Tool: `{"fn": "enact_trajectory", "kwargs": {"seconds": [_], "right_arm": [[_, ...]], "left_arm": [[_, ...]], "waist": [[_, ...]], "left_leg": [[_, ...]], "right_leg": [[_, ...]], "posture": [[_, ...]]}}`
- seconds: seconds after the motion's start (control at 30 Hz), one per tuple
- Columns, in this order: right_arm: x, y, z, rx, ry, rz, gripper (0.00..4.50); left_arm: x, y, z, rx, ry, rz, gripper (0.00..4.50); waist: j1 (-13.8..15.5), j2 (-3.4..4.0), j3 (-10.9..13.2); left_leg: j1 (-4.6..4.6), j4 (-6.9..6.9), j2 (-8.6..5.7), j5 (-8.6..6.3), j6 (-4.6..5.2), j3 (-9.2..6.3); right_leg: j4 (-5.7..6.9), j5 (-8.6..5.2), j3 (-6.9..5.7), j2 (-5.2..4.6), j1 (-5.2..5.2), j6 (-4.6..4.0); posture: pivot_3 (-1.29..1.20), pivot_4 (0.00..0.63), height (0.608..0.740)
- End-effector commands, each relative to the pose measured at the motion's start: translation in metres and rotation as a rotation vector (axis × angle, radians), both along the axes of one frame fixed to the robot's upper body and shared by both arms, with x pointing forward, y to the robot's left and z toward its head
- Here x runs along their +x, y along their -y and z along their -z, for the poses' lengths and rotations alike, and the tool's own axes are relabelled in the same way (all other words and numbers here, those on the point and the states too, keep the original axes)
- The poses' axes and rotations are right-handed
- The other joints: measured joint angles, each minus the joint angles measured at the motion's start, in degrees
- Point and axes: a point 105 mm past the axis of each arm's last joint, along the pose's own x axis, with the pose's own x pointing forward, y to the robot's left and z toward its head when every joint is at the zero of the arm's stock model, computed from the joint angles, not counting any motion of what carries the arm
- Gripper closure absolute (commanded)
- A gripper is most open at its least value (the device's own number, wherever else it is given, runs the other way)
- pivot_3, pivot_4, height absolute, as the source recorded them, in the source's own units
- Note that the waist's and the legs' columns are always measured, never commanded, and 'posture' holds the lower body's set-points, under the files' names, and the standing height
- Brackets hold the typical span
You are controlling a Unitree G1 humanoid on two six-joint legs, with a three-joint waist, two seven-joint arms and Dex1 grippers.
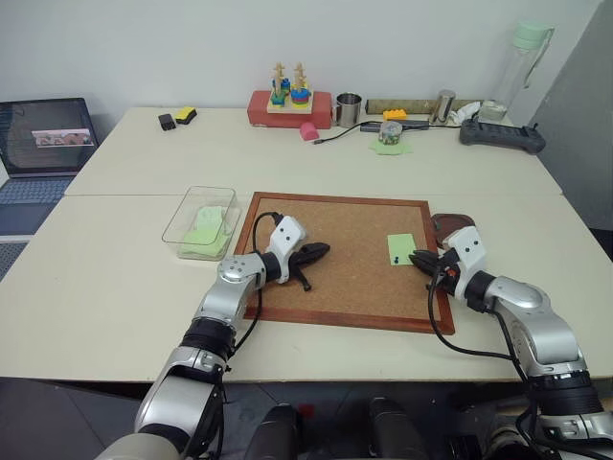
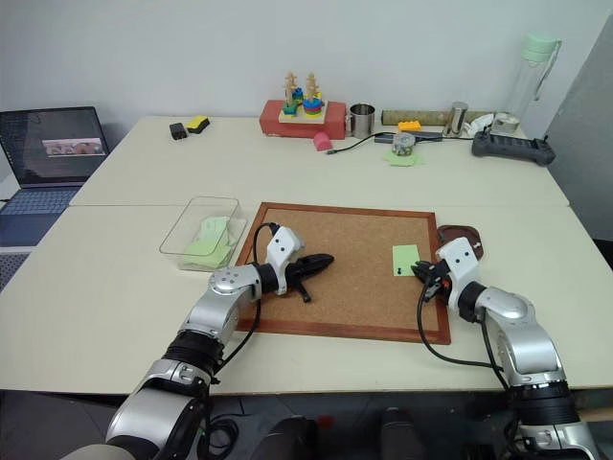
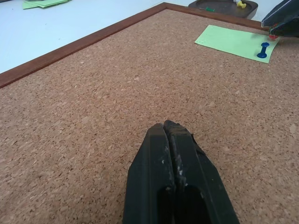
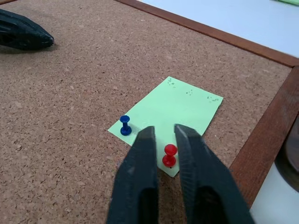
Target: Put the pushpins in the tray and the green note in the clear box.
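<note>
A pale green note [image 4: 180,102] lies on the corkboard [image 1: 345,287] near its right edge, pinned by a blue pushpin [image 4: 124,126] and a red pushpin [image 4: 170,156]. My right gripper [image 4: 163,133] is down at the note's corner, its fingers still slightly open around the red pushpin. The dark brown tray [image 1: 450,222] sits just past the board's right frame, behind that gripper; a yellow pushpin [image 3: 241,4] lies in it. The clear box [image 1: 182,216] stands left of the board with green notes inside. Resting on the cork at the board's left middle, my left gripper [image 1: 321,251] is shut and empty.
A laptop [image 1: 48,139] stands at the far left. Along the table's back edge are a red box with a stacking toy [image 1: 289,103], a metal cup [image 1: 349,108], a pink block [image 1: 308,131], a bottle [image 1: 522,67] and a black controller [image 1: 503,134].
</note>
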Motion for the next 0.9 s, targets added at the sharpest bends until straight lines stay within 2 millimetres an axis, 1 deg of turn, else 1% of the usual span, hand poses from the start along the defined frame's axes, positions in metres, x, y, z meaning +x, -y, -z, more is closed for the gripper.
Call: {"fn": "enact_trajectory", "kwargs": {"seconds": [0.03, 0.17, 0.33, 0.53, 0.67, 0.73, 0.8, 0.9], "right_arm": [[0.001, 0.002, -0.007, -0.016, 0.046, 0.003, 4.49], [-0.001, -0.003, -0.013, -0.024, 0.075, -0.023, 4.49], [-0.004, -0.009, -0.031, 0.007, 0.125, -0.062, 4.49], [-0.006, -0.006, -0.05, 0.044, 0.153, -0.053, 4.49], [-0.005, -0.003, -0.056, 0.083, 0.152, -0.028, 4.49], [-0.003, 0.0, -0.06, 0.105, 0.155, -0.006, 4.49], [0.003, 0.006, -0.065, 0.11, 0.178, 0.051, 4.49], [0.021, 0.022, -0.067, 0.031, 0.227, 0.197, 4.49]], "left_arm": [[-0.007, -0.004, 0.02, 0.037, -0.064, -0.002, 4.5], [-0.008, -0.004, 0.021, 0.037, -0.065, -0.003, 4.5], [-0.008, -0.004, 0.021, 0.04, -0.066, -0.006, 4.5], [-0.008, -0.004, 0.023, 0.046, -0.07, -0.007, 4.5], [-0.008, -0.003, 0.024, 0.048, -0.073, -0.005, 4.5], [-0.008, -0.003, 0.024, 0.049, -0.073, -0.004, 4.5], [-0.009, -0.003, 0.024, 0.048, -0.074, -0.003, 4.5], [-0.01, -0.001, 0.025, 0.049, -0.076, 0.002, 4.5]], "waist": [[-0.03, 0.0, 0.0], [-0.04, 0.0, 0.0], [-0.05, 0.0, 0.0], [-0.07, 0.0, 0.0], [-0.07, 0.0, 0.0], [-0.07, 0.0, 0.0], [-0.08, 0.0, 0.0], [-0.1, 0.02, -0.01]], "left_leg": [[0.0, 0.0, 0.0, 0.0, 0.0, 0.0], [0.0, -0.01, 0.0, 0.0, 0.0, 0.0], [-0.01, -0.02, 0.0, 0.0, 0.0, 0.01], [-0.02, -0.03, 0.01, 0.0, 0.0, -0.02], [-0.02, -0.03, 0.0, 0.0, 0.0, -0.01], [-0.02, -0.03, 0.01, 0.0, 0.0, -0.02], [-0.02, -0.03, 0.01, 0.0, 0.0, -0.01], [0.0, -0.03, 0.01, 0.0, 0.0, -0.01]], "right_leg": [[0.0, 0.0, 0.0, 0.0, 0.0, 0.0], [0.0, 0.0, 0.01, 0.0, -0.01, 0.0], [-0.01, 0.0, 0.01, 0.0, -0.02, 0.0], [-0.01, 0.0, 0.01, 0.0, -0.04, 0.0], [-0.02, 0.0, 0.02, -0.01, -0.04, 0.0], [-0.02, 0.0, 0.02, 0.0, -0.04, 0.0], [-0.02, 0.0, 0.02, 0.0, -0.04, 0.0], [-0.01, 0.0, 0.03, 0.0, -0.04, 0.0]], "posture": [[0.0, 0.15, 0.74], [0.0, 0.15, 0.74], [0.0, 0.15, 0.74], [0.0, 0.15, 0.74], [0.0, 0.15, 0.74], [0.0, 0.15, 0.74], [0.0, 0.15, 0.74], [0.0, 0.15, 0.74]]}}
